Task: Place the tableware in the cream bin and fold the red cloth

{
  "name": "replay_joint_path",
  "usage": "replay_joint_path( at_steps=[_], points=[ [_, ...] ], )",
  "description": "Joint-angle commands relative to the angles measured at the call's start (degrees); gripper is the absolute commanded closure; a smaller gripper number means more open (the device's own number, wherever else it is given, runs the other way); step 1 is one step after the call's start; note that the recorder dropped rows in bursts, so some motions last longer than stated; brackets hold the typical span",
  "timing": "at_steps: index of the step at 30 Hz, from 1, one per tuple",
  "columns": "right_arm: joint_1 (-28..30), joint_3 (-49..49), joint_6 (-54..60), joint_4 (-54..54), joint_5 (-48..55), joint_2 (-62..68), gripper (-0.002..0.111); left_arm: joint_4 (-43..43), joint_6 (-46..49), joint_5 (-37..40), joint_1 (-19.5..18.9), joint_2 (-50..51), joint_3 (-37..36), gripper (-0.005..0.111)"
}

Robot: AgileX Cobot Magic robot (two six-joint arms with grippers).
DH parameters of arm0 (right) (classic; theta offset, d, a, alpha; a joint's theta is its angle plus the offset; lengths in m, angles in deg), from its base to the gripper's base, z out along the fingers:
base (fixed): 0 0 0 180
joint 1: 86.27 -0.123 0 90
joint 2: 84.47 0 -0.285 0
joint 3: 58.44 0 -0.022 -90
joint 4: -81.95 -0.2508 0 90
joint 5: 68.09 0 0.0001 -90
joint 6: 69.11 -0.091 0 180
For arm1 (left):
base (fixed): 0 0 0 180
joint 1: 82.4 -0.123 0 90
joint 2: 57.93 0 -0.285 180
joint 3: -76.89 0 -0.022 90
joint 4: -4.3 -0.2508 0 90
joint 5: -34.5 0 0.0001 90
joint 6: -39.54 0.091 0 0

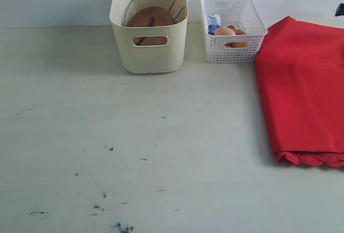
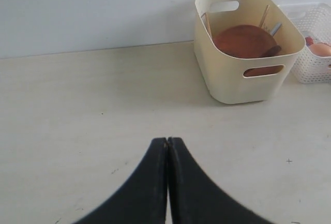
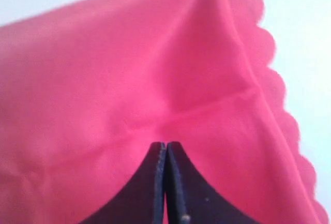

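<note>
Jaws on the right sit pressed together over the red cloth.

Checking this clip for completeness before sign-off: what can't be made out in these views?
- Exterior and left wrist views: the wall of the cream bin and the brown plate hide whatever lies beneath.
- Exterior view: the red cloth is cut off by the right edge.
- Right wrist view: blurred; whether the right gripper touches the cloth is unclear.

Right gripper, black jaws pressed together, over the red cloth, fold crease just ahead at 12 o'clock, scalloped edge at 2 o'clock, pale surface beyond
</note>
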Motion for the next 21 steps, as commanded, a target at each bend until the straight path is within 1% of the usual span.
replay_joint_path(
  at_steps=[1, 4, 6, 9, 12, 14, 17, 21],
  points=[
    [0.8, 17.6, -0.5, -0.2, -6.0, -6.5, 0.108, 0.0, -0.2, -0.2, -0.2, -0.3, -0.2, 0.104],
    [0.8, 27.6, -0.8, -1.0, -12.9, -9.0, 0.108, -0.1, -0.2, -0.2, -0.2, -0.3, -0.2, 0.104],
    [0.8, 32.1, -1.2, -1.7, -18.1, -9.5, 0.108, -0.8, -0.2, -0.2, -0.2, -0.3, -0.2, 0.104],
    [0.8, 35.2, -1.2, -1.7, -26.7, -8.3, 0.108, -1.2, -0.1, -0.2, -0.2, -0.3, -0.2, 0.104],
    [0.8, 34.1, -1.2, -2.0, -30.3, -4.5, 0.108, -1.1, -0.2, -0.2, -0.2, -0.3, -0.2, 0.104],
    [0.8, 32.0, -1.2, -2.5, -30.9, -1.3, 0.108, -0.8, -0.2, -0.2, -0.2, -0.3, -0.2, 0.104],
    [0.8, 26.9, -1.4, -3.7, -31.0, 3.5, 0.108, -0.7, -0.2, -0.2, -0.2, -0.3, -0.2, 0.104],
    [0.7, 19.9, -1.2, -3.7, -28.0, 7.9, 0.108, -0.7, -0.2, -0.2, -0.2, -0.3, -0.2, 0.104]
  ],
)
